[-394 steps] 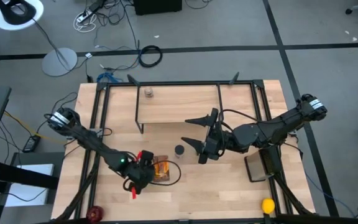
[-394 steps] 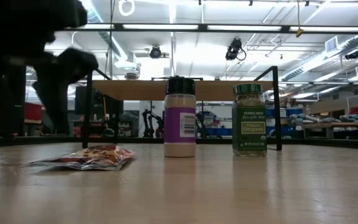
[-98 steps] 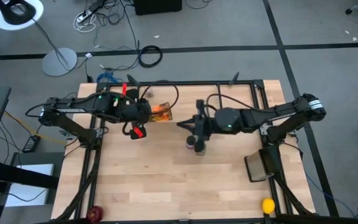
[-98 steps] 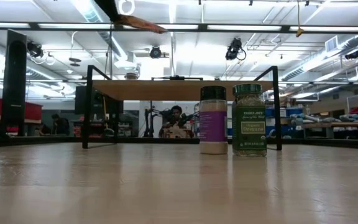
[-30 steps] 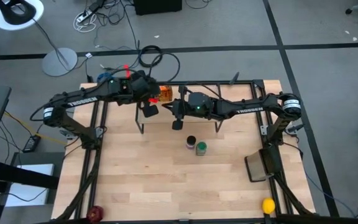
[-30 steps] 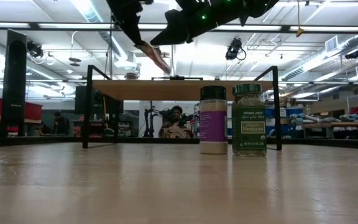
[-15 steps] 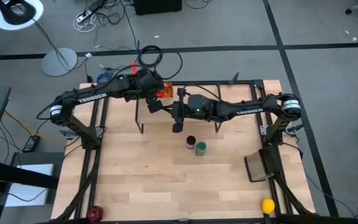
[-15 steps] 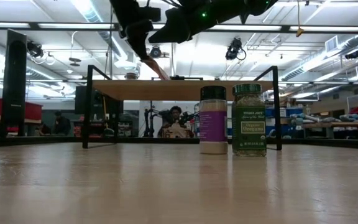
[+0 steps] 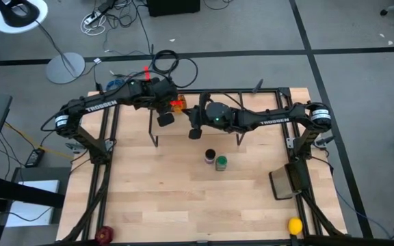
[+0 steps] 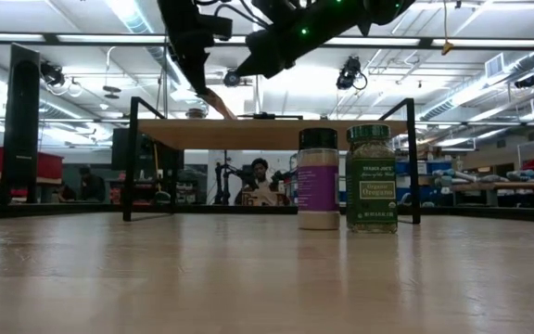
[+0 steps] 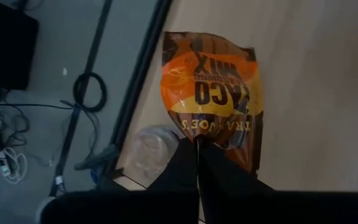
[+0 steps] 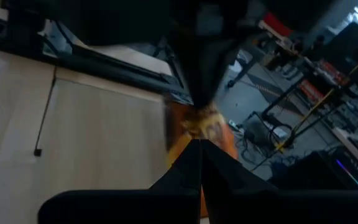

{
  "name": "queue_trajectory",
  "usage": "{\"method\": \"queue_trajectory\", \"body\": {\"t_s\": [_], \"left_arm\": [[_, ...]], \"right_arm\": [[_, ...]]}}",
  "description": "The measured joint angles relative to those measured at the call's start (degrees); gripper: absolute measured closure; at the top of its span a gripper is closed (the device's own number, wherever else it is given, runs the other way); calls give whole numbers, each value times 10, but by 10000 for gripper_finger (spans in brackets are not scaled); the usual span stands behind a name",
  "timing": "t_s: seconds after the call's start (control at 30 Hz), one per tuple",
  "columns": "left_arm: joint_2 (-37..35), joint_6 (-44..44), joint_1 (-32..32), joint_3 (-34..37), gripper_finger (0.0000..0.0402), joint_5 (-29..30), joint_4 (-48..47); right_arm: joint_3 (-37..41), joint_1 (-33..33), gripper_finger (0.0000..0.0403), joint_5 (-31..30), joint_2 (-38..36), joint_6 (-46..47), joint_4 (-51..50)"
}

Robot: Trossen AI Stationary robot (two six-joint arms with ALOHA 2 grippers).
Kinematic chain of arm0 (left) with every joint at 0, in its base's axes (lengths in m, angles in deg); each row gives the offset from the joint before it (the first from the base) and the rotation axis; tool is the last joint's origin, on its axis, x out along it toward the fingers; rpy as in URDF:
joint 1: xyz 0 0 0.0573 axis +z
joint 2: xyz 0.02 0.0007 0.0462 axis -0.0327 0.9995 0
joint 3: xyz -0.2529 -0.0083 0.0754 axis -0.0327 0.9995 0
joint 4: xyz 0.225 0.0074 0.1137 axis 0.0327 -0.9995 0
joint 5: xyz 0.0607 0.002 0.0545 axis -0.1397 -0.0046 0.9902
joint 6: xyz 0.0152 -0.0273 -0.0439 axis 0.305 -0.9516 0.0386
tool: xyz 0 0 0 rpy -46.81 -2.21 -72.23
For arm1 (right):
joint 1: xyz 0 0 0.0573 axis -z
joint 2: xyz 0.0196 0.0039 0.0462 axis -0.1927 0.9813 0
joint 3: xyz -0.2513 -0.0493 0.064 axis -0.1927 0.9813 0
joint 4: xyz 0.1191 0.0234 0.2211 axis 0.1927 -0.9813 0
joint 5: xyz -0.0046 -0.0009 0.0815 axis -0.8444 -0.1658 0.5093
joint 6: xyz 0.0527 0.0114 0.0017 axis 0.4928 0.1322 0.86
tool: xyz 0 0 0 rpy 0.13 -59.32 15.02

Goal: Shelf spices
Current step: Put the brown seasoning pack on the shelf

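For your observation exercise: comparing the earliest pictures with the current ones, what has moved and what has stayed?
The left gripper carried the taco packet from the table up to the shelf. The purple-labelled jar was shifted beside the green-lidded jar, which stayed put.

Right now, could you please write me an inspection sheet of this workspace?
Surface: wooden table, black frame around it.
Job's things: orange packet held over the shelf by the left gripper; purple-labelled jar and green-lidded jar stand side by side on the table before the shelf; small clear jar on the shelf near the packet.
Clutter: yellow ball at the table's corner.
Grippers: left jaws shut on the packet; right gripper shut, beside the packet.
Cables: coils on the floor.
Surroundings: lamp base; a person beyond the table.
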Motion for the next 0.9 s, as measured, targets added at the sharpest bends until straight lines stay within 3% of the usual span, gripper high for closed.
{"method": "queue_trajectory", "body": {"t_s": [0.5, 0.9], "left_arm": [[0, 28, 0, -31, 401, -8, -19], [2, -37, -1, -31, 401, -8, 6]], "right_arm": [[0, 14, 400, 0, 0, 27, -22], [0, 14, 400, 0, 0, 28, -21]]}}
